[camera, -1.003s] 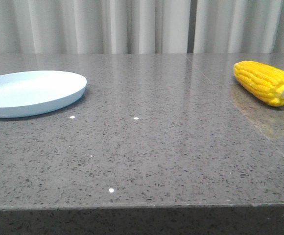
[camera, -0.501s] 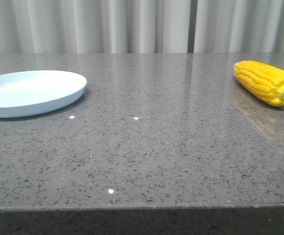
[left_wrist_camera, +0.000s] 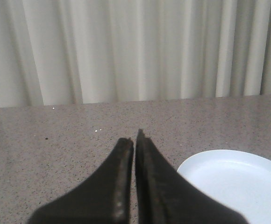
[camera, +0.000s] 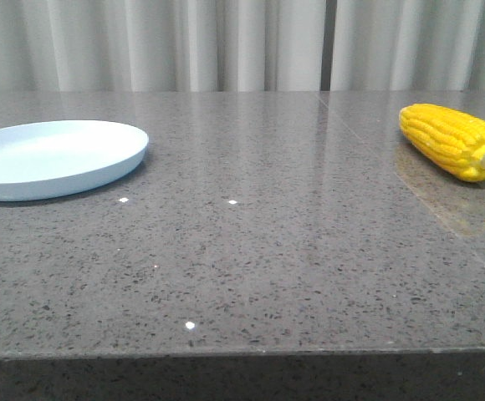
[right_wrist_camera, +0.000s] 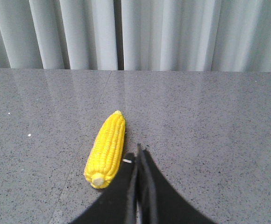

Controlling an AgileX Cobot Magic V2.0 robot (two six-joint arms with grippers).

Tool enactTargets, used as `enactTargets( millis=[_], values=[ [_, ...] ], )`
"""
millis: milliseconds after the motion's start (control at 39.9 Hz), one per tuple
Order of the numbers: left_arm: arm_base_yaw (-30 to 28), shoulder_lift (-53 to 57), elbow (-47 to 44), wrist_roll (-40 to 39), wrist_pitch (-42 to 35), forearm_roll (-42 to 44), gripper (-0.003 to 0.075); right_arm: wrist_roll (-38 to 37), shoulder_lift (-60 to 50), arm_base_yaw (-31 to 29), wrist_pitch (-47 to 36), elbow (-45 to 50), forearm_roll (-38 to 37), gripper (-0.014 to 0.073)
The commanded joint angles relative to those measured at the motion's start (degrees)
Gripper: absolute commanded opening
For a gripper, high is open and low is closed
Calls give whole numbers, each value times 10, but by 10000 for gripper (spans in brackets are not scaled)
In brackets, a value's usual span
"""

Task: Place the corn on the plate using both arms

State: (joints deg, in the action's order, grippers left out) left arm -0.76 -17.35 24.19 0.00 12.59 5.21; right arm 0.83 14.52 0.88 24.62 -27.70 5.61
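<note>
Jaws of both the left gripper (left_wrist_camera: 135,140) and right gripper (right_wrist_camera: 139,154) are pressed together, empty. The corn (camera: 454,140) and plate (camera: 54,158) lie well apart on the surface (camera: 259,251).

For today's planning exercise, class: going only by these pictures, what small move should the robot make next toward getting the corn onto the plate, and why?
Probably open the right pincer and ease it toward the corn. The corn lies untouched on the table's right side, far from the plate on the left. The right pincer sits shut well above the table, closer to the cob than the left pincer, which is shut on the plate's side.
</note>
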Motion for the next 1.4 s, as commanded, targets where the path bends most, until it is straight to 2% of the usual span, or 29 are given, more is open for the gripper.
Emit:
enactTargets(
  millis=[0, 25, 100, 150, 201, 251, 501, 677, 928, 1128, 1379],
  values=[
    [0, -8, 21, 0, -50, 2, 215, 4, 10, -2, -43, -20, 3, 175],
    [0, -8, 21, 0, -52, 2, 312, 4, 10, -2, -43, -20, 3, 243],
    [0, -8, 21, 0, -55, 2, 510, 4, 10, -2, -43, -20, 3, 449],
    [0, -8, 21, 0, -55, 2, 587, 4, 10, -2, -43, -20, 3, 545],
    [0, -8, 21, 0, -55, 2, 620, 4, 10, -2, -43, -20, 3, 610],
    [0, -8, 21, 0, -55, 2, 620, 4, 10, -2, -43, -20, 3, 645],
    [1, -11, 21, 0, -66, -3, 619, 4, 10, -2, -42, -20, 3, 645],
    [2, -90, 52, 0, -50, -4, 619, 4, 10, -2, -42, -20, 3, 645],
    [3, -304, 189, 0, 88, -13, 619, 4, 10, -2, -42, -20, 3, 645],
    [49, -466, 317, 0, 187, -13, 619, 4, 10, -2, -42, -20, 3, 645],
    [59, -640, 468, 0, 358, -31, 618, 4, 10, -2, -42, -18, 3, 645]
  ],
)
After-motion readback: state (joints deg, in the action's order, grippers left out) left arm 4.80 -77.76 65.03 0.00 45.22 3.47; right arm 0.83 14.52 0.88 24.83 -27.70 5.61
